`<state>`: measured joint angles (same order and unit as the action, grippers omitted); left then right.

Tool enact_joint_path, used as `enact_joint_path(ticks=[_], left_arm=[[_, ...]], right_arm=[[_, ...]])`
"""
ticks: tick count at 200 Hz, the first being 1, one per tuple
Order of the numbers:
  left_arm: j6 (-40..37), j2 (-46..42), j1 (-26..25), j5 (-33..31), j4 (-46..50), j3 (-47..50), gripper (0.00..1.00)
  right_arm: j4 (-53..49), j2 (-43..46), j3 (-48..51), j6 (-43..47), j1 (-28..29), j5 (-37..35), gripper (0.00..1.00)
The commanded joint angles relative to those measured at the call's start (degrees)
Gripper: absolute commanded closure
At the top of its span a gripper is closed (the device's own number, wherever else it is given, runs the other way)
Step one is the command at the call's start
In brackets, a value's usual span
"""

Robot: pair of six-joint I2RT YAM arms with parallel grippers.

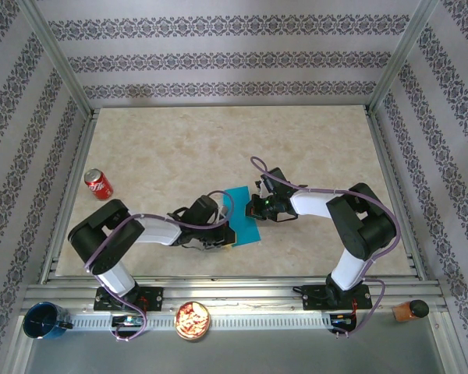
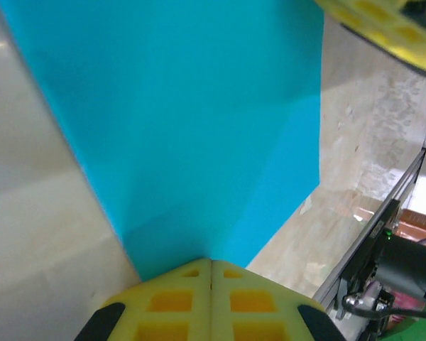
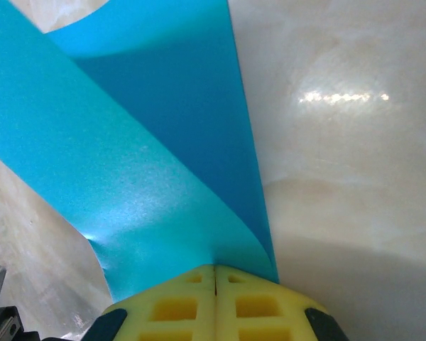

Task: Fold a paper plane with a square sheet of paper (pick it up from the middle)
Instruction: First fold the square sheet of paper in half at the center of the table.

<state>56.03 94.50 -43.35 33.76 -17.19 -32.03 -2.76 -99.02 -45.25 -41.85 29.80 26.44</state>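
Turquoise square sheet of paper [image 1: 242, 221] lies at frame centre on the marble surface [image 1: 218, 140] — left gripper [image 2: 211, 264] clamped on its left edge, right gripper [image 3: 214, 268] clamped on its right edge, sheet bowed.

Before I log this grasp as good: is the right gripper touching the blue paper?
Touching. In the right wrist view, the right gripper is shut on the square sheet of paper.

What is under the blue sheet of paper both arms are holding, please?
The beige tabletop shows around the square sheet of paper; the patch directly beneath is covered, so unseen.
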Motion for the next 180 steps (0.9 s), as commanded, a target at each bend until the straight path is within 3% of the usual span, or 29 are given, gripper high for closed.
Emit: enact_joint_path(ticks=[1, 31, 54, 86, 118, 135, 180], left_arm=[[-0.5, -1.2, -1.8, -1.1, 6.2, 5.0, 0.97], [-2.6, -3.4, -4.1, -2.5, 11.1, 3.5, 0.97], [-6.1, -7.1, -6.8, -9.4, 20.8, -1.2, 0.97], [-7.2, -14.6, -5.7, -13.9, 23.6, -4.6, 0.96], [-9.4, -12.8, 1.3, -10.8, 25.0, -10.6, 0.95], [-9.2, -9.1, 4.6, -5.8, 20.2, -12.7, 0.95], [-9.5, 1.5, 8.2, -2.2, 17.0, -18.8, 0.95]], right_arm=[[-8.4, -2.5, 2.8, -0.1, 0.0, -7.4, 1.0], [-8.5, -2.5, 2.9, -0.2, 0.0, -7.5, 1.0], [-8.7, -2.2, 2.9, -0.2, 0.1, -7.5, 1.0], [-9.0, -2.0, 2.8, 0.1, 0.1, -7.5, 1.0], [-8.9, -2.1, 2.8, 0.0, 0.1, -7.1, 1.0], [-9.0, -1.9, 2.7, 0.1, 0.1, -7.0, 1.0], [-9.3, -1.9, 2.3, 0.4, 0.1, -6.7, 1.0]])
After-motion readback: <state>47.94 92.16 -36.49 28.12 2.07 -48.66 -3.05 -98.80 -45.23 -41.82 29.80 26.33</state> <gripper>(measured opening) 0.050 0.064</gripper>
